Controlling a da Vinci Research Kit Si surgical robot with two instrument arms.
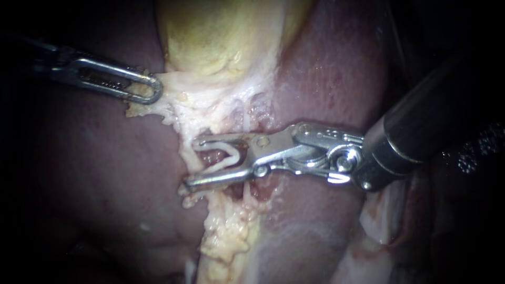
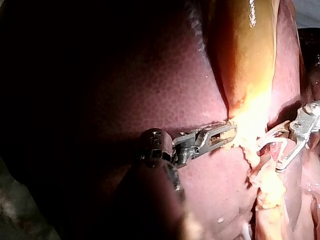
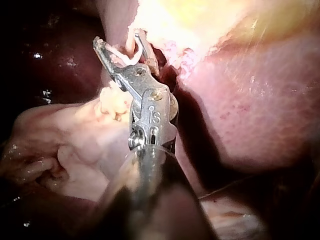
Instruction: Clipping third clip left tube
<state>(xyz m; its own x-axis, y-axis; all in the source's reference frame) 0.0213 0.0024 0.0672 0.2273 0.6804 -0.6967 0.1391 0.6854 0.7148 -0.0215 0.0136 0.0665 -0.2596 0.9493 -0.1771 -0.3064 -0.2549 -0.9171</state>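
endoscope view: left instrument (image 1: 150,89) enters from the left, its jaws clamped on pale tissue (image 1: 181,92) at the lower edge of the yellow gallbladder (image 1: 221,37). right instrument (image 1: 192,163) enters from the right, jaws wide apart and carrying a white clip (image 1: 226,152), one leg of the clip against each jaw. a pale tube (image 1: 212,156) lies at the clip's open mouth, with the clip not closed on it. which tube this is cannot be told. dark red liver (image 1: 94,158) lies on both sides.

left wrist view: left instrument (image 2: 227,134), jaws closed on pale tissue (image 2: 245,135) just below the gallbladder (image 2: 245,55). ahead of it, near but apart, the right instrument (image 2: 272,155) holds the open clip (image 2: 272,137). liver (image 2: 165,80) lies beneath the shaft.

right wrist view: right instrument (image 3: 117,39), jaws spread, with the clip (image 3: 125,56) seated between them against pale tissue. gallbladder (image 3: 200,15) lies ahead and liver (image 3: 260,100) beside the shaft. the tube is not clearly seen here.
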